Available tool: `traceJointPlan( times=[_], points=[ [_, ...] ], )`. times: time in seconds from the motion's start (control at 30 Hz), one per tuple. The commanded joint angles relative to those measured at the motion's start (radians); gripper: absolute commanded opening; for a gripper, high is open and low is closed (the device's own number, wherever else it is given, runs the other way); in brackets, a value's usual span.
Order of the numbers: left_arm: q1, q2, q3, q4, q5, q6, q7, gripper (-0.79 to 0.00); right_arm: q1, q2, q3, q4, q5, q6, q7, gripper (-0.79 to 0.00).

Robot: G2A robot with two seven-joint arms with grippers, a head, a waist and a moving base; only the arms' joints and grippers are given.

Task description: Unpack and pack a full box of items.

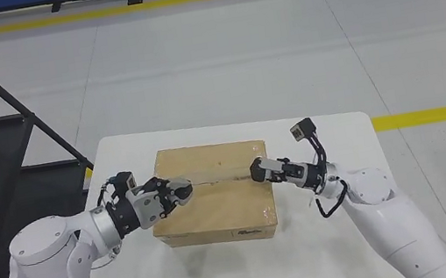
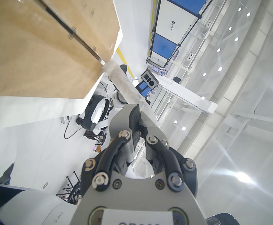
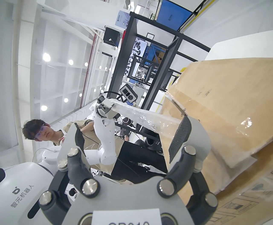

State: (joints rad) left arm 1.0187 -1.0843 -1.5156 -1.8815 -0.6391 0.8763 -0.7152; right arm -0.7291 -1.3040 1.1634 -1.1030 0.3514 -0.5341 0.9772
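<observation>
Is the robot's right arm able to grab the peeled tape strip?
Probably yes. The right gripper has its jaws open beside the box end where the tape strip lifts off, nothing between. The left gripper grips its far end.

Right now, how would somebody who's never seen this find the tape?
Look at the white table, then the brown box on it. From the end of the box's top seam, the tape runs to the left gripper, which pinches it. It alone is see-through and crinkly.
</observation>
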Motion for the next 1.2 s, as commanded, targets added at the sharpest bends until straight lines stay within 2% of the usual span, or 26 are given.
traceJointPlan(
  times=[0.0,0.5,1.17],
  points=[
    [-0.001,0.001,-0.003,0.005,-0.024,0.020,0.011,-0.785,0.009,-0.002,-0.011,0.002,-0.017,0.024,-0.014,0.000],
    [-0.026,0.013,-0.016,0.046,-0.147,0.135,0.096,-0.785,0.046,-0.011,-0.055,0.036,-0.032,0.064,-0.036,0.000],
    [-0.042,0.055,0.022,0.120,-0.084,0.113,0.080,-0.785,0.080,-0.023,-0.110,0.046,-0.101,0.147,-0.076,0.000]
  ],
)
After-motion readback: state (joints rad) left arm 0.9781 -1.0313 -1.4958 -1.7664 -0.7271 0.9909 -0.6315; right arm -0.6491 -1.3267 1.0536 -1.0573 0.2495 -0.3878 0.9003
